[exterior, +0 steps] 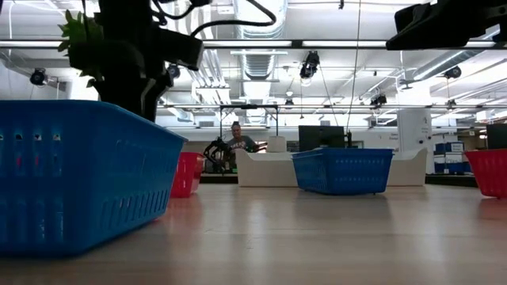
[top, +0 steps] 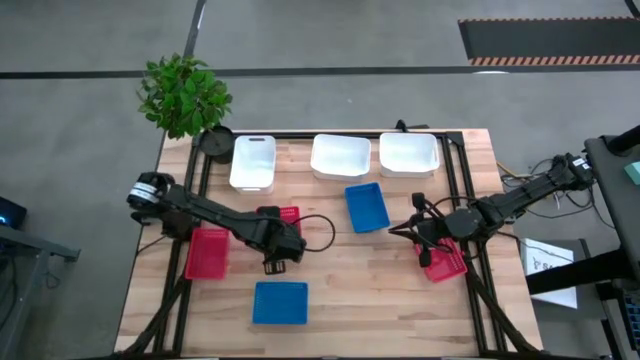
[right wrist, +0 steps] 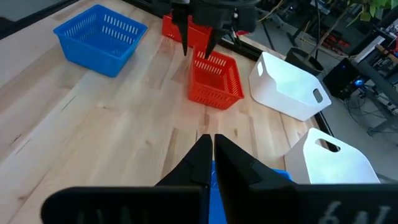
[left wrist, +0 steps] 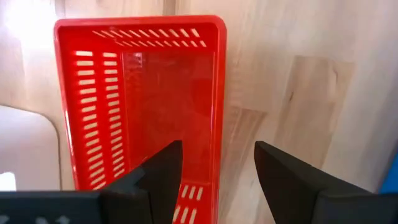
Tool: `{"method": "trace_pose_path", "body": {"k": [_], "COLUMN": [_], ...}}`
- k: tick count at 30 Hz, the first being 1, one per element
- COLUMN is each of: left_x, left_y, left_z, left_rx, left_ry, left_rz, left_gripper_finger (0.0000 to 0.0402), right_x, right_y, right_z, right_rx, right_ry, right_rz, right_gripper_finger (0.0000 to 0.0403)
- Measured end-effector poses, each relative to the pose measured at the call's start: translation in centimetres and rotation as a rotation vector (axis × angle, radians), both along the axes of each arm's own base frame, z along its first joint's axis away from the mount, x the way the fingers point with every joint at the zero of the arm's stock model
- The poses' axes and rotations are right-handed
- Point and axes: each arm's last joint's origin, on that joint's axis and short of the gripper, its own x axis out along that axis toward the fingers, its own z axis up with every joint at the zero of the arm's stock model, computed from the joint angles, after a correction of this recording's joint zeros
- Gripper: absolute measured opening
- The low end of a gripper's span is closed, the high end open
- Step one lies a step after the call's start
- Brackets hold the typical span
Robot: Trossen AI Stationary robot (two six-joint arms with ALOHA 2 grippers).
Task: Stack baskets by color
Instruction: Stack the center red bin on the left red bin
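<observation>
My left gripper [left wrist: 217,149] is open and points down over a red basket [left wrist: 143,99] on the table's left half. One finger hangs over the basket's inside, the other over the bare wood beside its long wall [left wrist: 219,124], touching nothing. From the right wrist view that left gripper [right wrist: 196,53] hovers just above the red basket [right wrist: 214,78]. My right gripper [right wrist: 211,142] is shut and holds nothing, above the table's right half [top: 400,231], near a blue basket [top: 367,207] and another red basket [top: 445,262].
Three white baskets [top: 253,162] [top: 340,155] [top: 408,154] line the far edge. A red basket [top: 208,252] lies left of my left gripper and a blue basket [top: 280,302] sits near the front edge. A potted plant [top: 185,95] stands at the far left corner.
</observation>
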Motion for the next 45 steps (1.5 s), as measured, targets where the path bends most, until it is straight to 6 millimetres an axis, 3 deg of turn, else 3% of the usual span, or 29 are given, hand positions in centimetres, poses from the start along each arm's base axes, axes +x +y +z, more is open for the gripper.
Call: {"method": "trace_pose_path", "body": {"k": [11, 23, 28, 36, 45], "left_x": [0.5, 0.3, 0.4, 0.4, 0.6], "left_y": [0.2, 0.4, 0.4, 0.4, 0.4], "left_z": [-0.6, -3.5, -3.6, -3.5, -2.8], "left_rx": [-0.02, -0.036, -0.036, -0.042, -0.063], "left_ry": [-0.063, -0.136, -0.148, -0.149, -0.176], "left_rz": [0.01, 0.021, 0.021, 0.021, 0.081], "left_gripper_finger": [0.0184, 0.0179, 0.0133, 0.0014, 0.0001], "right_x": [-0.1, -0.1, -0.1, -0.1, -0.1], "right_y": [0.0, 0.0, -0.1, 0.0, 0.0], "right_z": [-0.2, -0.2, -0.2, -0.2, -0.2], "right_rx": [-0.01, -0.011, -0.013, -0.019, -0.025], "right_ry": [0.023, 0.025, 0.024, 0.022, 0.022], "right_rz": [0.0, -0.001, -0.003, -0.001, 0.001], "right_gripper_finger": [0.0011, 0.0011, 0.0011, 0.0011, 0.0011]}}
